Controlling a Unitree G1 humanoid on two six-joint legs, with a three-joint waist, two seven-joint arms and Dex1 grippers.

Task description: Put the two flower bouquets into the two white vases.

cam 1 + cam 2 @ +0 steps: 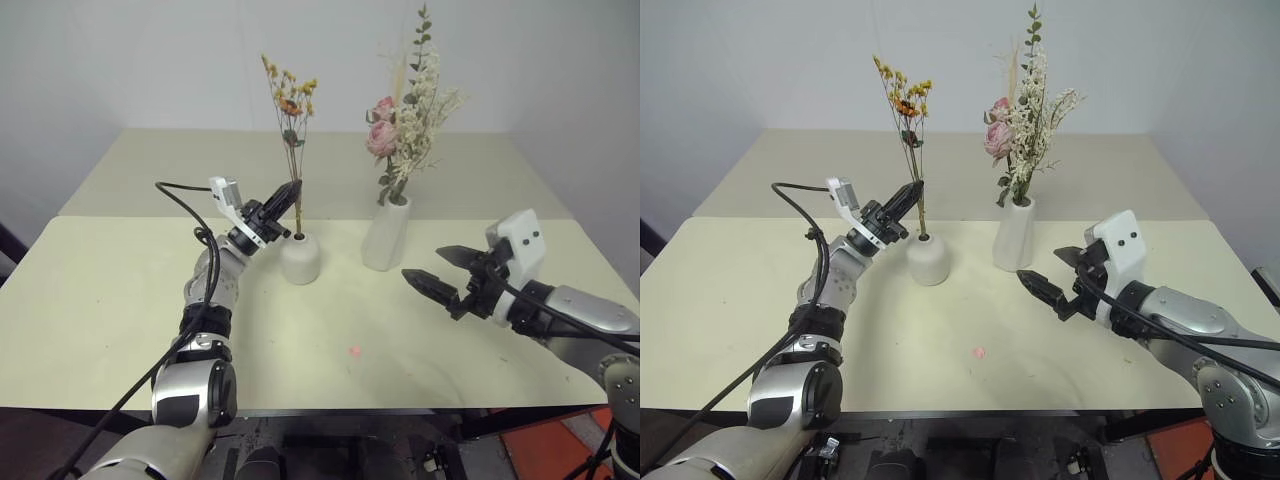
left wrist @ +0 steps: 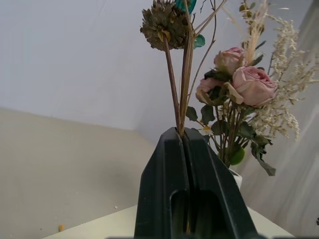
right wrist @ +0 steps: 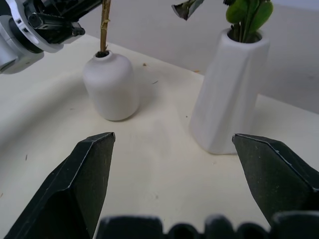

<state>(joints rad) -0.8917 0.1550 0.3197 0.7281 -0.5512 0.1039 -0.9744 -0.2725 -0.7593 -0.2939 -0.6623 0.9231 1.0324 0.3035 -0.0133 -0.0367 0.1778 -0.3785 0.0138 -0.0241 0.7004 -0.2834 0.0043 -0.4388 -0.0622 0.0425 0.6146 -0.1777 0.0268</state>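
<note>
Gripping sprig (image 1: 291, 140) stems in squat pot (image 1: 300, 258)

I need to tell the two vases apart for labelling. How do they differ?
The tall, slim, tapering white vase holds the bushy pink rose bouquet; the short, squat, rounded white pot holds the thin orange-yellow dried sprig, which the left gripper grips. Both are matte white and upright on the table.

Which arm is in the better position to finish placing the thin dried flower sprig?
The left. Its gripper is shut on the thin sprig of orange-yellow dried flowers, whose stems already enter the short rounded white pot. The right gripper hangs open and empty, apart.
</note>
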